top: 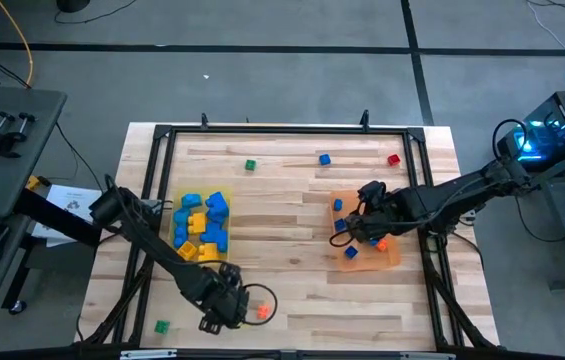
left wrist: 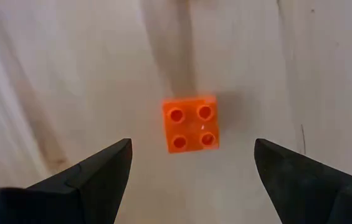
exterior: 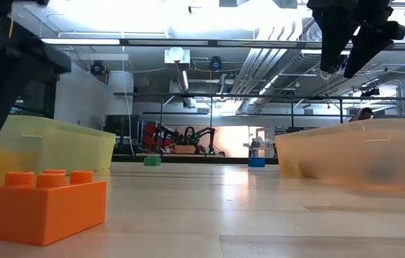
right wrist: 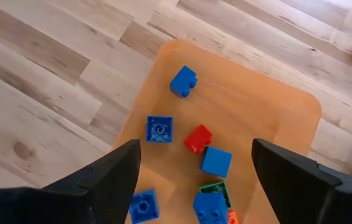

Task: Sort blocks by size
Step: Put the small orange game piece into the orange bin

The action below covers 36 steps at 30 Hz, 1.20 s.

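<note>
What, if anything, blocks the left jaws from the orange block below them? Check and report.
Nothing visible does. In the left wrist view the orange block lies alone on bare wood table, with the left gripper open above it, one jaw to each side. No other brick or tray edge lies between them.

The high view looks straight down on the whole table (top: pixel 292 300) from far above. The low view sits at the table surface, facing level across it into the room, very near an orange brick (exterior: pixel 42 206). The left wrist view looks down on this same orange brick from close. The right wrist view looks down on the orange tray (right wrist: pixel 269 118), which the high view also shows at the right.
</note>
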Each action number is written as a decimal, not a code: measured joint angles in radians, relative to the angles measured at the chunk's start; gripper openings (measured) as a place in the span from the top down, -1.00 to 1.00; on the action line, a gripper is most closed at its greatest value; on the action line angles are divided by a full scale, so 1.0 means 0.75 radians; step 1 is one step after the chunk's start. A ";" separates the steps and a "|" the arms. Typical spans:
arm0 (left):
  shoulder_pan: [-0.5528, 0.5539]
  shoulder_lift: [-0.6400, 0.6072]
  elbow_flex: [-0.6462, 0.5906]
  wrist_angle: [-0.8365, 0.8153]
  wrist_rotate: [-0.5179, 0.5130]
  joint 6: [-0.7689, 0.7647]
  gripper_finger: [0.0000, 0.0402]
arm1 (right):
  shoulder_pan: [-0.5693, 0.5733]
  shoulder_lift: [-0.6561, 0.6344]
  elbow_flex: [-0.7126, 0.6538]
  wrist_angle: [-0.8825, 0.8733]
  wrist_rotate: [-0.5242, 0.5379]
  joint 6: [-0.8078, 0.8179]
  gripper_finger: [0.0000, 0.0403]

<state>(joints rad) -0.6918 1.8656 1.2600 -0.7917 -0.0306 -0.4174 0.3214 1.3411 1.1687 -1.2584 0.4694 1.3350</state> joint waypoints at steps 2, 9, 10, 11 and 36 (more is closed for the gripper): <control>-0.001 -0.001 -0.030 0.071 0.020 0.001 -0.61 | 0.000 0.000 0.000 0.000 0.000 0.000 -0.50; -0.001 -0.001 -0.037 0.138 -0.047 -0.005 -0.61 | 0.000 0.001 0.000 -0.001 0.001 -0.001 -0.50; -0.001 -0.001 -0.044 0.143 -0.059 0.004 -0.61 | 0.000 0.001 0.000 0.000 0.003 -0.009 -0.50; 0.000 -0.002 -0.054 0.150 -0.065 0.007 -0.61 | 0.000 0.001 0.000 0.000 0.005 -0.011 -0.50; -0.031 0.009 -0.086 0.201 -0.132 -0.055 -0.61 | -0.001 0.001 0.000 -0.001 0.043 -0.046 -0.50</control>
<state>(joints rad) -0.7153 1.8725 1.1957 -0.6408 -0.1295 -0.4583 0.3210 1.3418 1.1687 -1.2594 0.5018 1.3006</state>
